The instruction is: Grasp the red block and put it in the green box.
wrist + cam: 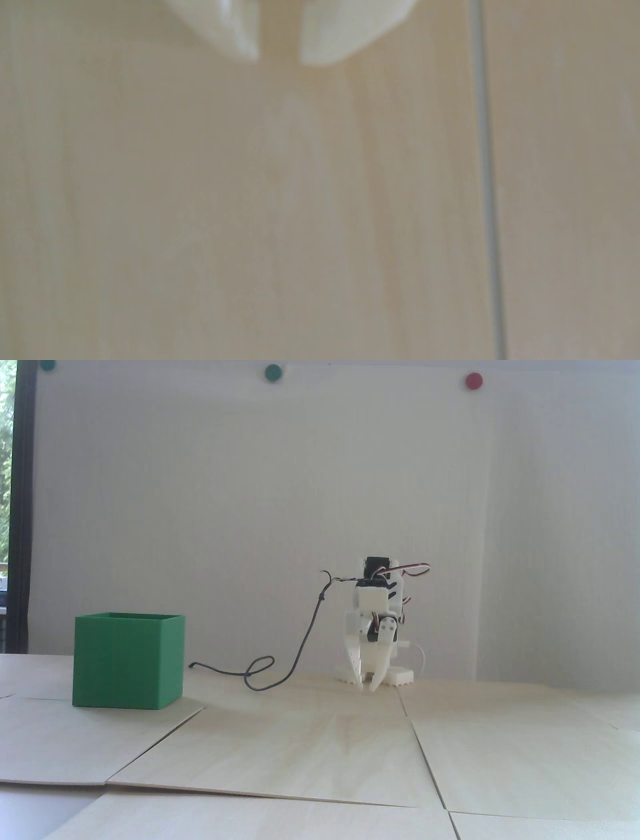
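The green box (pixel 127 661) stands on the wooden table at the left of the fixed view, its top open. The red block shows in neither view. The white arm sits folded at the back centre, and my gripper (pixel 367 687) points down with its tips just above the table, well to the right of the box. In the wrist view my gripper (pixel 280 60) comes in from the top edge. Its two white fingertips (pixel 242 38) stand a narrow slit apart, and only bare wood shows between them.
A black cable (pixel 280 670) loops across the table between the box and the arm. The table is made of wooden panels with seams (pixel 488 180). Round green and red dots (pixel 473 381) sit high on the white wall behind.
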